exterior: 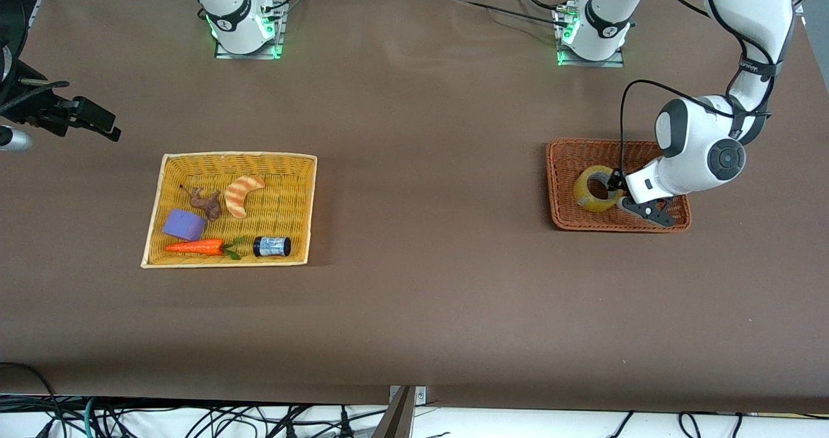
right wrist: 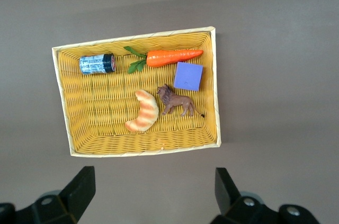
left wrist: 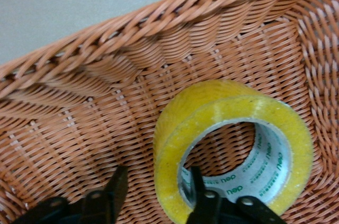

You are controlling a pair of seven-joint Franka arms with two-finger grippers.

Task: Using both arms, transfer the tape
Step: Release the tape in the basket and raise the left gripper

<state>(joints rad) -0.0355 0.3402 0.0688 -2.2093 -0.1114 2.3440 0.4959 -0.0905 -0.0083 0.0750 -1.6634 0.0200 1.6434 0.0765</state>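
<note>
The tape (exterior: 596, 189), a yellow roll with a grey-white core, lies flat in the brown wicker basket (exterior: 570, 149) at the left arm's end of the table. My left gripper (exterior: 618, 195) is down in that basket and open, with one finger inside the core and the other outside the roll's wall. In the left wrist view the tape (left wrist: 222, 113) sits between the fingers of my left gripper (left wrist: 158, 177), the outer finger (left wrist: 119, 181) apart from it. My right gripper (exterior: 103, 126) hangs open and empty over bare table beside the yellow basket (exterior: 239, 156).
The yellow basket (right wrist: 132, 37) holds a dark can with a blue label (exterior: 272, 246), a carrot (exterior: 194, 247), a croissant (exterior: 243, 195), a toy lion (exterior: 206, 203) and a purple block (exterior: 184, 224). Bare brown table lies between the two baskets.
</note>
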